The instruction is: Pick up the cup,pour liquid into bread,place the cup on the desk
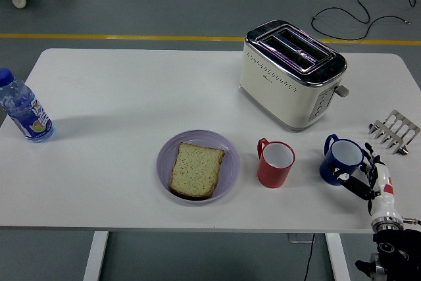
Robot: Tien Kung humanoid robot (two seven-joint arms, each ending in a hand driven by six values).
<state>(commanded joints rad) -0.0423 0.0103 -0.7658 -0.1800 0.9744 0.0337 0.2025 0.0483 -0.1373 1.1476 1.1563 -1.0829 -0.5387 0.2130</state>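
A blue cup (342,159) stands on the white table (131,97) at the near right, its handle pointing left and back. My right hand (360,174) comes up from the lower right corner and wraps round the cup's right side. The thumb lies across the cup's front wall and the fingertips (375,161) sit by its right rim. To its left stands a red cup (275,163), untouched. A slice of bread (195,170) lies on a lilac plate (230,162) near the table's front middle. My left hand is out of view.
A cream toaster (293,74) stands behind the cups. A small metal toast rack (395,131) sits at the right edge, just behind my hand. A blue water bottle (24,110) stands at the far left. Cables lie on the floor beyond the table.
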